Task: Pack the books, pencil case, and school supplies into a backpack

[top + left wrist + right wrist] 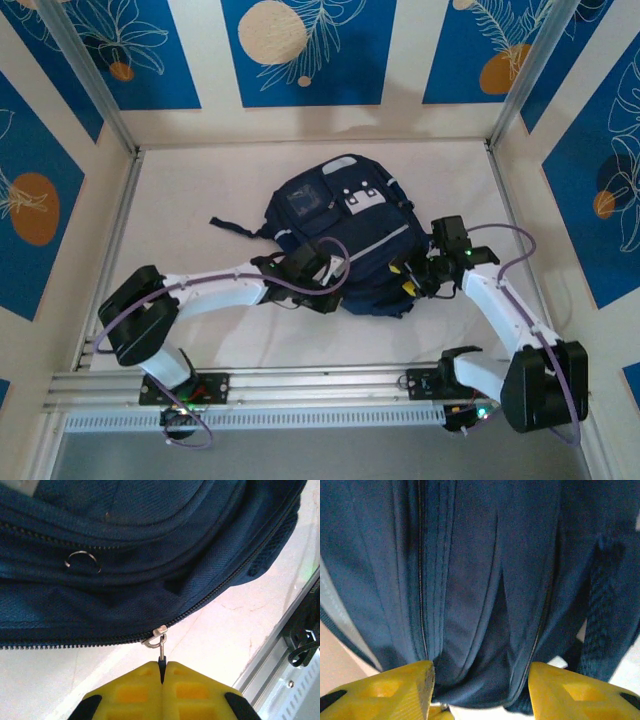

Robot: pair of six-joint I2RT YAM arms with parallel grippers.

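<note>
The dark navy backpack [340, 225] lies flat in the middle of the white table, its pale stripe facing up. My left gripper [322, 268] sits at its near left edge. In the left wrist view the yellow fingers [135, 690] are shut on the dark tab of the silver zipper pull [160, 641] on the backpack [150, 540] zip. My right gripper [415, 275] is at the bag's near right side. It is open, with a fold of backpack [470, 580] fabric between its yellow fingers [395, 690]. The books, pencil case and school supplies are hidden.
An aluminium rail [300, 385] runs along the near table edge and also appears as the rail [280, 665] close to my left gripper. A navy strap [235, 228] trails left of the bag. A small metal ring [82, 560] hangs on the fabric. Patterned walls enclose the table.
</note>
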